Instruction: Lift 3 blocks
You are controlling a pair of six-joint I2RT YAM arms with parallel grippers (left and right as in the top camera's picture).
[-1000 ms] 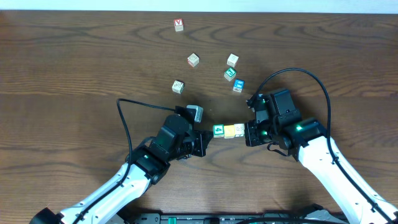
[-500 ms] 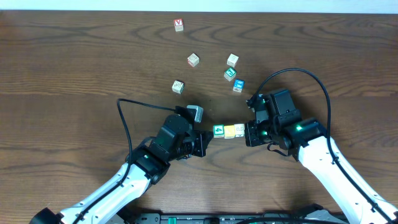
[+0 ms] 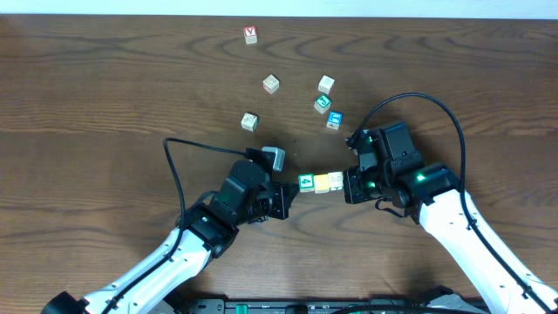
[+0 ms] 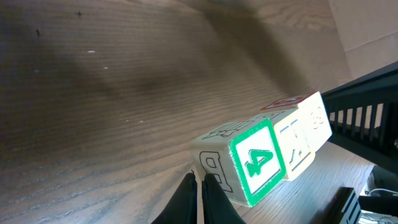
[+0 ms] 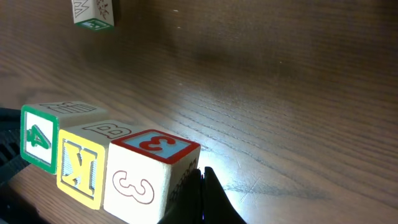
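Note:
The 3 blocks form one tight row between my two arms. The green-faced block (image 3: 307,183) (image 4: 252,163) (image 5: 37,138) shows a 4. The yellow block (image 3: 321,183) (image 5: 79,167) comes after it, then the pale block (image 3: 335,181) (image 5: 149,177) with a red 3. My left gripper (image 3: 293,190) (image 4: 199,178) is shut, its tips pressed against the outer side of the green-faced block. From the other end, my right gripper (image 3: 346,185) (image 5: 202,172) is shut, tips against the pale block's end. The row is held clear of the table.
Several loose cubes lie farther back: a red-marked one (image 3: 251,34), pale ones (image 3: 271,84) (image 3: 326,84) (image 3: 250,121), a teal one (image 3: 323,104) and a blue one (image 3: 334,119). A pale cube with green edging (image 5: 93,14) shows in the right wrist view. Cables loop beside both arms.

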